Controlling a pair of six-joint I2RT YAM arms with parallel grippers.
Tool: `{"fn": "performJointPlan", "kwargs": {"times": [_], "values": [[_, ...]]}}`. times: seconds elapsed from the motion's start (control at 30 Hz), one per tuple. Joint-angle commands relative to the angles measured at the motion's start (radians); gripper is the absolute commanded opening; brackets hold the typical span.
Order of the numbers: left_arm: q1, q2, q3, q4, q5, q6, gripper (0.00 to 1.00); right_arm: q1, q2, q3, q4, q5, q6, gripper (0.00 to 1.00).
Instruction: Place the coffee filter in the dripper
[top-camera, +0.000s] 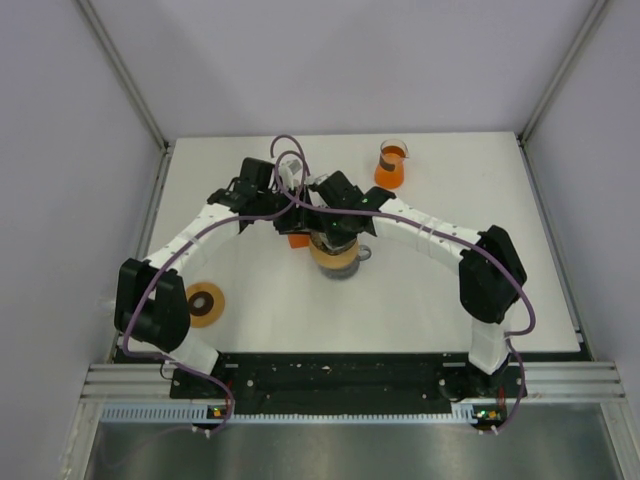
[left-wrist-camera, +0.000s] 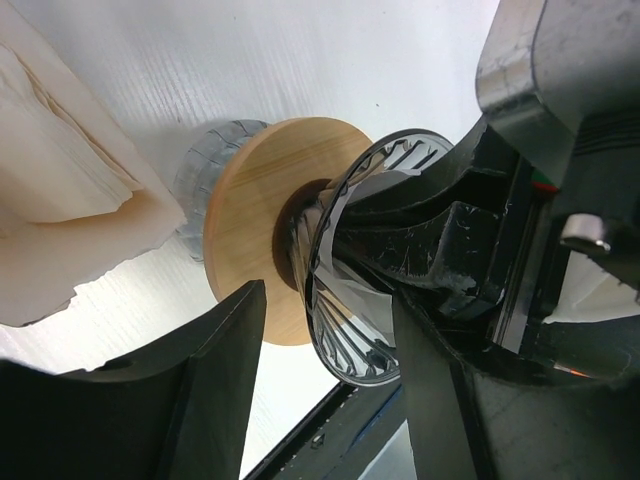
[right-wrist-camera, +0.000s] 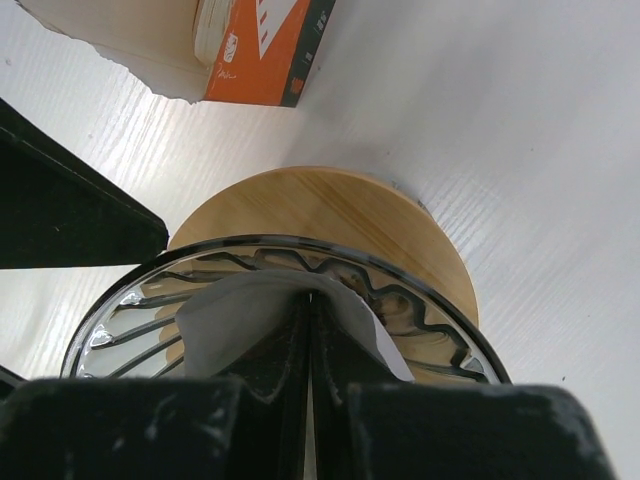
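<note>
Paper filter, white, pinched in the tightly closed right claw and tucked down inside the glass dripper with its wooden collar, near the middle of the table. Paper spreading out on both sides of the pressed-together fingertips. Left claw half spread and empty, close beside the dripper. Orange carton just beside the dripper, toward the table's left edge.
</note>
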Motion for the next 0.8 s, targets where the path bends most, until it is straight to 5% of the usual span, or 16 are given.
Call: {"fn": "performJointPlan", "kwargs": {"times": [0.0,0.17,0.47,0.77], "values": [[-0.034,-0.008,0.024,0.055,0.066,0.041,0.59,0.026,-0.022,0.018,0.042,-0.031,0.009,0.0],[-0.045,0.002,0.022,0.056,0.052,0.044,0.47,0.024,-0.034,0.032,0.056,-0.027,0.029,0.0],[-0.046,0.004,0.057,-0.006,-0.006,0.088,0.1,0.024,-0.079,0.037,0.064,0.03,0.015,0.0],[-0.052,-0.007,0.093,-0.036,-0.037,0.119,0.0,0.024,-0.169,0.025,0.13,0.044,-0.025,0.0]]}}
